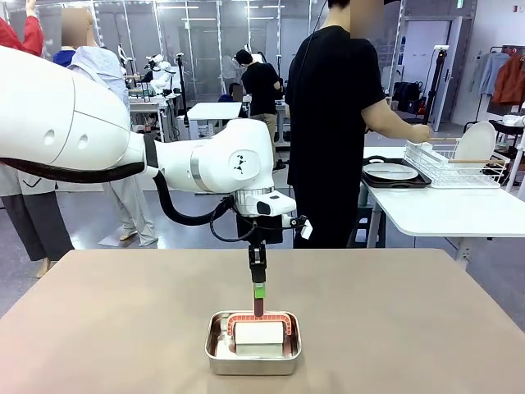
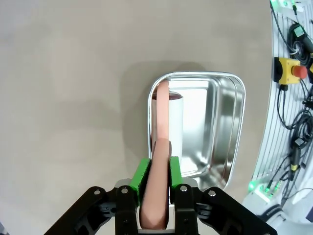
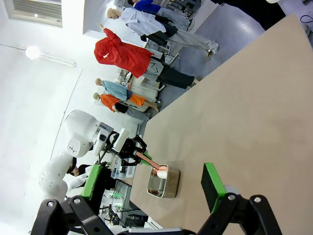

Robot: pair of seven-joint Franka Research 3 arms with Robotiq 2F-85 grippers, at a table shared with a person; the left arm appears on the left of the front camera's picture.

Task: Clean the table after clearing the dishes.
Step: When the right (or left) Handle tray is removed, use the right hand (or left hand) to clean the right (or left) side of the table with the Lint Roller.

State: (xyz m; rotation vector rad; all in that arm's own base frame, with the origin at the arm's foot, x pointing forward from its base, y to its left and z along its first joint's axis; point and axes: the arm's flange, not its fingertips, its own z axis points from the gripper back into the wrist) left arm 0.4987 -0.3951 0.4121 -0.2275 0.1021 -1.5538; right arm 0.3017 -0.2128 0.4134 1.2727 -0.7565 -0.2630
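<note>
Jaws of the left gripper [image 1: 259, 302] are clamped on the salmon-pink straight handle [image 1: 261, 317] of a white roller [image 1: 259, 334]. Front view: that gripper points straight down, with the roller head inside a small rectangular steel pan [image 1: 215, 351] at 6 o'clock on the plain beige-brown table [image 1: 98, 328]. At 2 o'clock, a round white plate [image 1: 390, 171] lies on a dark brown tray [image 1: 369, 180] on a white side table [image 1: 443, 209], a person in black [image 1: 332, 123] standing beside it. Left wrist view: green pads [image 2: 142, 174] pinch the pink handle, pan at 12 o'clock. Right wrist view: right gripper [image 3: 153, 176] jaws stand wide apart above the table, pan at 6 o'clock
</note>
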